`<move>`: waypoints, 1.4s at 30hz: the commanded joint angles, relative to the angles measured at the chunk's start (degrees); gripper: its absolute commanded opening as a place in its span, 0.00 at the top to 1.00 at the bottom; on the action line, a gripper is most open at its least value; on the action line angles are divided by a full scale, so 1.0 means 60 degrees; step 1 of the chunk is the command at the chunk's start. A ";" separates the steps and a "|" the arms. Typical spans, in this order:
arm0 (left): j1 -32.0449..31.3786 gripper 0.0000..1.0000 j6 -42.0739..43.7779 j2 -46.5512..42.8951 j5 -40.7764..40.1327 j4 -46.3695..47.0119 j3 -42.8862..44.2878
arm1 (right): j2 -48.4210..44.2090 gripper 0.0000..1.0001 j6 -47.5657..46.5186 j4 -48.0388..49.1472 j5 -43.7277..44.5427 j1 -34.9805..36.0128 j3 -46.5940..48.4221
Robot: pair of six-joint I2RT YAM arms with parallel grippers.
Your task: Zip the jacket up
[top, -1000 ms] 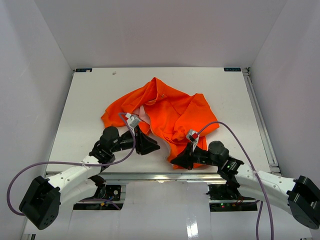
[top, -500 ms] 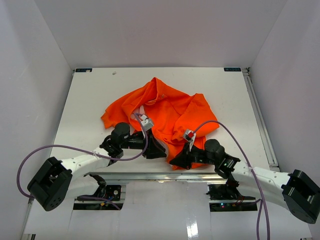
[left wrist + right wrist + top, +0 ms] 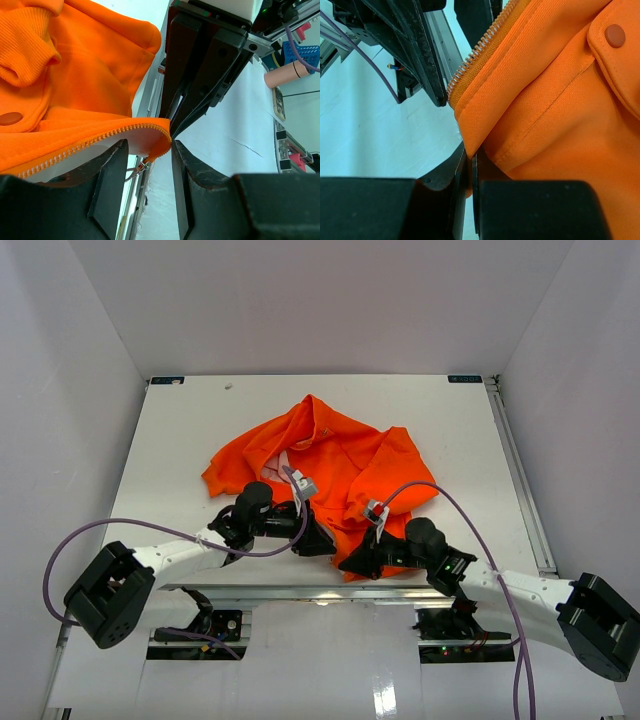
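Note:
The bright orange jacket (image 3: 330, 455) lies crumpled on the white table (image 3: 180, 440), its front hem near the table's front edge. My left gripper (image 3: 322, 543) is open at the hem's left front panel. In the left wrist view the zipper teeth (image 3: 90, 142) end at a corner between my fingers, and the small metal zipper pull (image 3: 140, 167) hangs there. My right gripper (image 3: 350, 564) is shut on the same zipper edge, at its corner; the right wrist view shows orange fabric (image 3: 545, 100) pinched between the fingers (image 3: 457, 170), beside its zipper teeth (image 3: 480, 47).
The metal rail at the table's front edge (image 3: 300, 592) runs just below both grippers. The two grippers stand close together, nearly facing. A snap button (image 3: 615, 34) shows on the pocket flap. White walls enclose the table.
My left arm has moved slightly right along the hem, to close beside the right gripper. The right gripper has barely moved, still holding the fabric.

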 commanded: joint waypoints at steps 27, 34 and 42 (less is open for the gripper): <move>-0.0436 1.00 -0.1551 0.0590 -0.1816 -0.0322 0.0928 | -0.2445 0.40 0.0649 -0.0950 0.3006 0.0127 0.0052; -0.0431 1.00 -0.1861 0.0141 -0.1853 -0.0193 0.0799 | -0.1821 0.47 0.0496 -0.0897 0.3430 0.0628 0.0262; -0.0431 1.00 -0.2059 0.0033 -0.1730 0.0039 0.0599 | -0.1325 0.55 0.0407 -0.0777 0.3792 0.0921 0.0392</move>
